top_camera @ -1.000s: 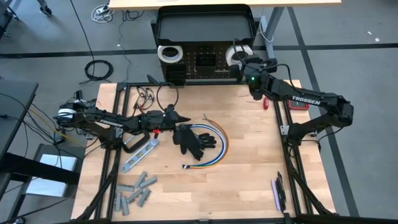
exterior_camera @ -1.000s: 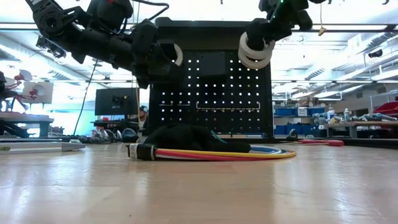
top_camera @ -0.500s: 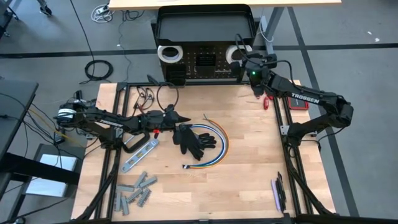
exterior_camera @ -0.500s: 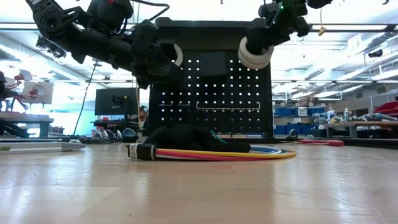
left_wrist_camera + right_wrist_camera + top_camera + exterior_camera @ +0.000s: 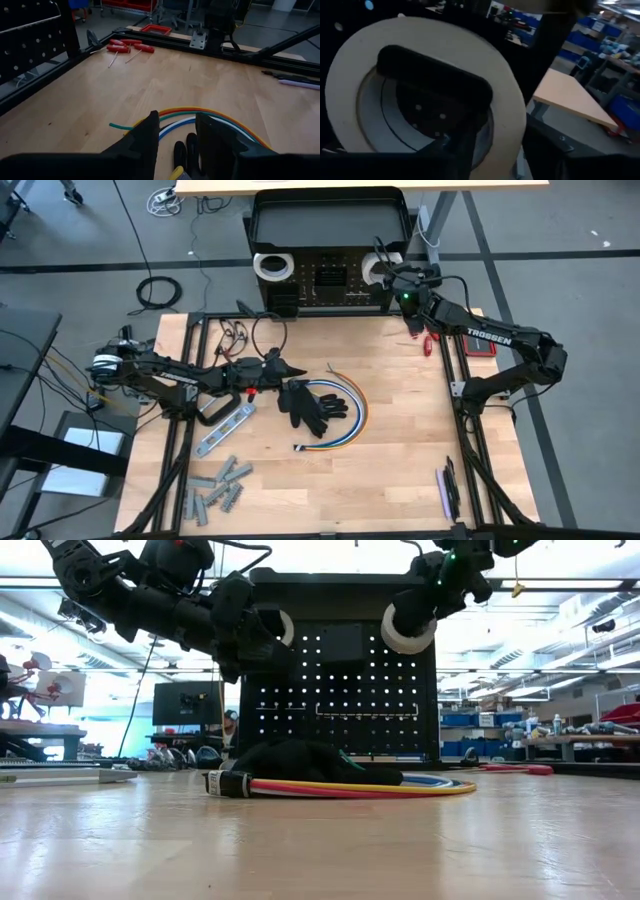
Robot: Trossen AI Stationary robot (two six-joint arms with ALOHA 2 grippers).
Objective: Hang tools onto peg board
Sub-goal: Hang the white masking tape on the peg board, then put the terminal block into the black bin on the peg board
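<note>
Overhead, table-level, two wrist cameras; shared peg board.

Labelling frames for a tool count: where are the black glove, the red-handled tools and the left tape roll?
black glove (image 5: 305, 402), high view, palm.
red-handled tools (image 5: 131, 46), left wrist view, handles.
left tape roll (image 5: 271, 266), high view, white rim.

Right claw stretched far forward; left claw hovers low, parted.

Only legible txt: "TROSSEN" in white on the right arm, high view.
</note>
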